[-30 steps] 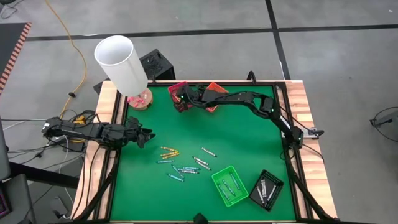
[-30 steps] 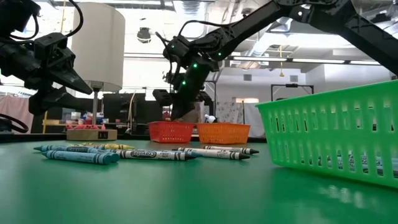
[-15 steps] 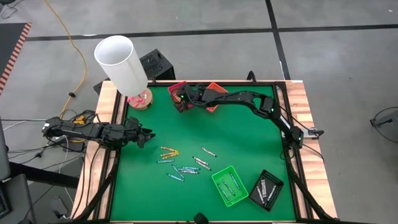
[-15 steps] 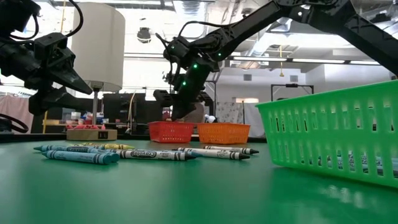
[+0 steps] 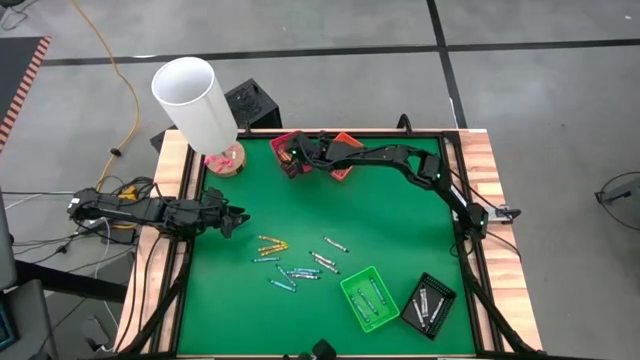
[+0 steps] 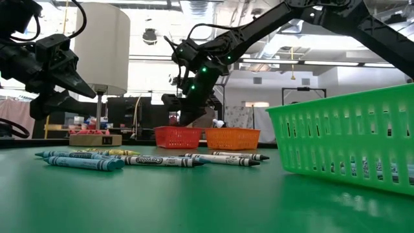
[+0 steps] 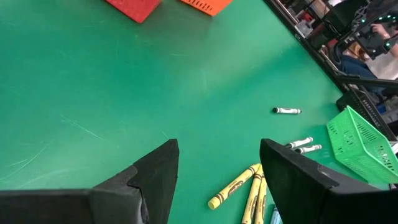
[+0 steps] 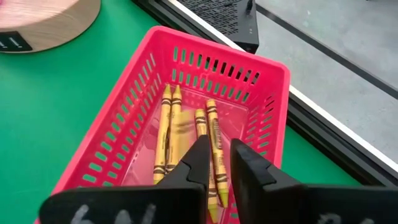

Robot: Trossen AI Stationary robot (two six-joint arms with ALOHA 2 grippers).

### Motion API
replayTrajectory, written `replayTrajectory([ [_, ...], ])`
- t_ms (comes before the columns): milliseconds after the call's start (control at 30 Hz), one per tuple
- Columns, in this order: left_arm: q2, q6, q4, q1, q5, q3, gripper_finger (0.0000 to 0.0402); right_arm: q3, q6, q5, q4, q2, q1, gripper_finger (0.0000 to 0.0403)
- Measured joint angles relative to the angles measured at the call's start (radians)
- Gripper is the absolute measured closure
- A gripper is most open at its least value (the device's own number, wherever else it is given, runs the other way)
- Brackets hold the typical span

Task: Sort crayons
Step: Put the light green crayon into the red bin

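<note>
The right gripper (image 5: 291,160) hangs over the red basket (image 8: 128,140) at the far edge of the green table (image 5: 380,225), its fingers (image 8: 198,158) drawn close with only a narrow gap and nothing visibly between them. In the right wrist view, four yellow crayons (image 8: 166,127) lie on the basket floor, side by side, their long axes running along the basket's length toward its slotted end wall. An orange basket (image 5: 345,146) sits just beside the red one.

The left gripper (image 5: 232,218) waits at the table's left edge, its fingers (image 7: 157,174) about half open and empty, pointing in over the mat.

Loose crayons (image 5: 298,270) lie scattered in the near middle of the table. A few yellow ones (image 7: 235,185) lie nearly parallel in a small bunch closest to the left gripper, long axes running roughly left to right in the high view. The teal and blue ones (image 6: 83,161) lie nearer the front, mostly crosswise too, and grey-white ones (image 6: 220,158) slant between them and the green basket (image 5: 369,299). That basket holds several crayons, as does the black tray (image 5: 429,304) beside it. A white lampshade (image 5: 192,101) stands at the far left corner.
</note>
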Motion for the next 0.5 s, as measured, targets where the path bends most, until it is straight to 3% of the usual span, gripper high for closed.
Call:
replayTrajectory([
  [167,0.0,0.0,0.0,0.0,0.0,0.0,0.0186,0.0,-0.015,-0.015,0.001,0.0,0.0,0.0335],
  [500,0.0,0.0,0.0,0.0,0.0,0.0,0.0186,0.029,-0.14,-0.261,0.077,-0.006,0.046,0.0334],
])
